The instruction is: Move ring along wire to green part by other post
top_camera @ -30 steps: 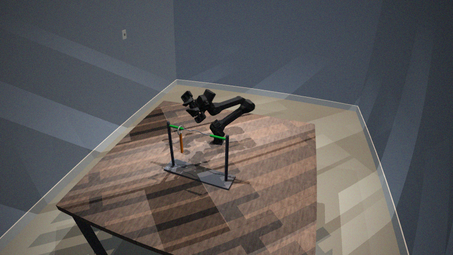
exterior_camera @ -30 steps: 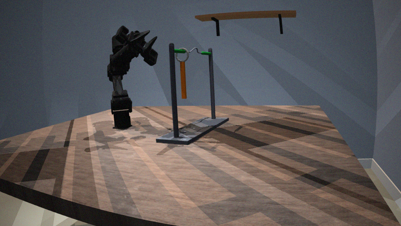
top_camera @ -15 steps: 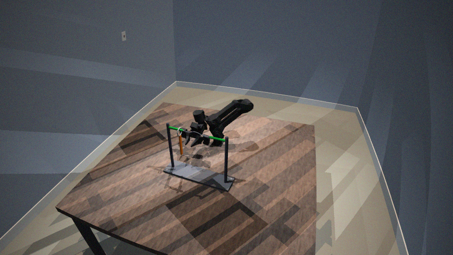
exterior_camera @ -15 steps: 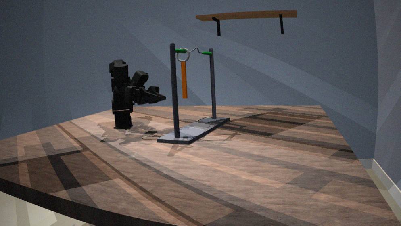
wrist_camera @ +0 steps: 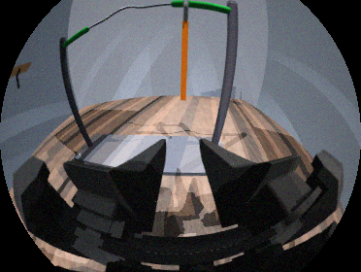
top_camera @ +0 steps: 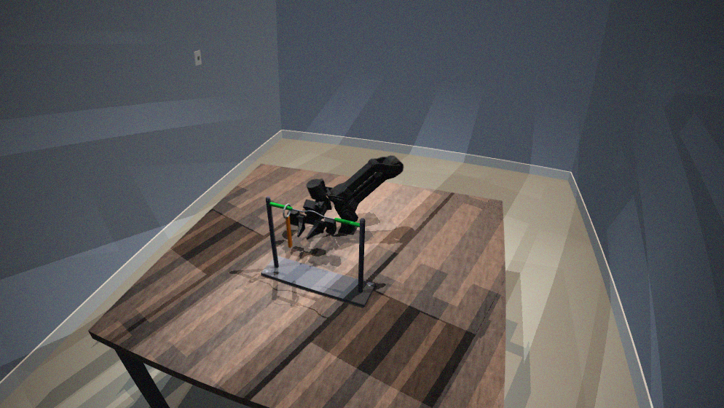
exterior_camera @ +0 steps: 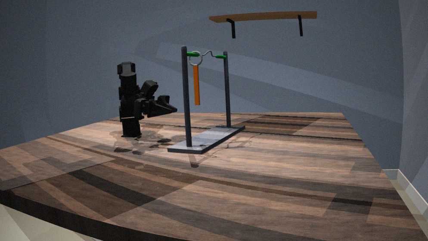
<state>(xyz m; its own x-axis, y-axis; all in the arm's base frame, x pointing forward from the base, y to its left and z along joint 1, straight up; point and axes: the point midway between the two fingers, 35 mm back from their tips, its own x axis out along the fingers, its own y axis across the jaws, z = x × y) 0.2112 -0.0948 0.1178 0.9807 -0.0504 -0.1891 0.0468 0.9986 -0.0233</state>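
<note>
The ring (top_camera: pixel 283 210) (exterior_camera: pixel 202 58) (wrist_camera: pixel 185 12) hangs on the green part (top_camera: pixel 276 205) (exterior_camera: pixel 191 54) (wrist_camera: pixel 209 7) beside one post (top_camera: pixel 272 237) (exterior_camera: pixel 186 98) (wrist_camera: pixel 229 63). Its orange handle (top_camera: pixel 289 232) (exterior_camera: pixel 196 85) (wrist_camera: pixel 183 60) hangs straight down. The thin grey wire (top_camera: pixel 316 213) (wrist_camera: pixel 128 7) leads to the other green part (top_camera: pixel 347 222) (exterior_camera: pixel 221 57) (wrist_camera: pixel 77 37). My gripper (top_camera: pixel 304 236) (exterior_camera: pixel 176 109) (wrist_camera: pixel 182 143) is partly open and empty, on the arm's side of the stand, apart from the handle. In the wrist view the handle's lower end shows above and between the fingertips.
The other post (top_camera: pixel 361 258) (exterior_camera: pixel 227 89) (wrist_camera: pixel 70 92) stands at the far end of the flat grey base (top_camera: pixel 316 281) (exterior_camera: pixel 206 140) (wrist_camera: pixel 123 151). The base lies on the wooden table (top_camera: pixel 202 324) (exterior_camera: pixel 269 179). A wall shelf (exterior_camera: pixel 263 16) is in the background.
</note>
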